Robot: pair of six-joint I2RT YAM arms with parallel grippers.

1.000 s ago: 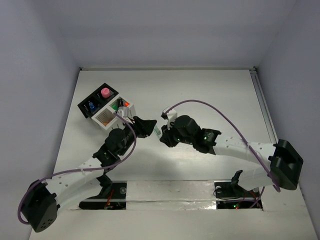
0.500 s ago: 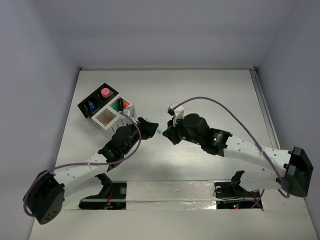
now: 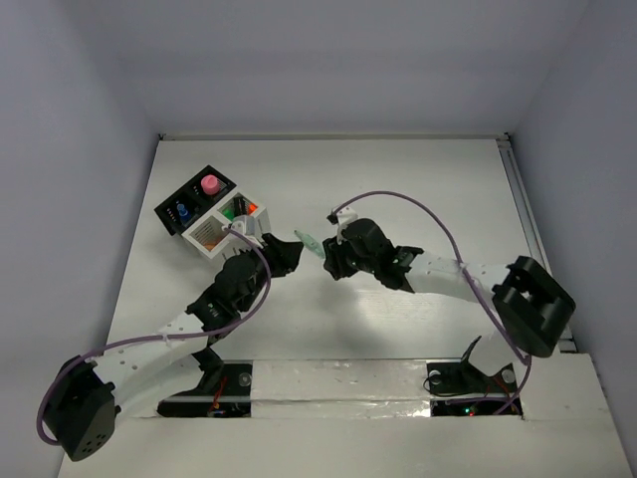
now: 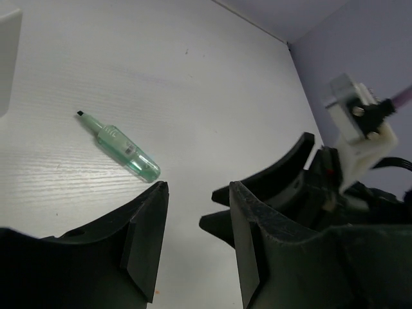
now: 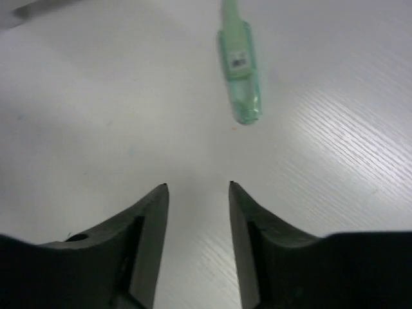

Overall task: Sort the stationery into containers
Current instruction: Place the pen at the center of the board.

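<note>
A translucent mint-green marker [image 3: 311, 243] lies flat on the white table between my two grippers, touched by neither. In the left wrist view the marker [image 4: 122, 149] lies just ahead and left of my open, empty left gripper [image 4: 196, 190]. In the right wrist view the marker [image 5: 239, 71] lies ahead of my open, empty right gripper [image 5: 198, 187]. From above, the left gripper [image 3: 294, 251] and right gripper [image 3: 327, 261] face each other closely. The joined organiser stands at the back left: a black box [image 3: 191, 199] holding pink and blue items, and a white slatted box [image 3: 221, 237] holding green and orange ones.
The right gripper's black fingers [image 4: 283, 174] and its white camera mount [image 4: 360, 119] sit close on the right of the left wrist view. Grey walls enclose the table on three sides. A purple cable [image 3: 418, 204] loops over the right arm.
The green marker, earlier between the two grippers' tips, now lies on the table just beyond them. The right arm has drawn its elbow in to the left; the left arm has shifted slightly.
</note>
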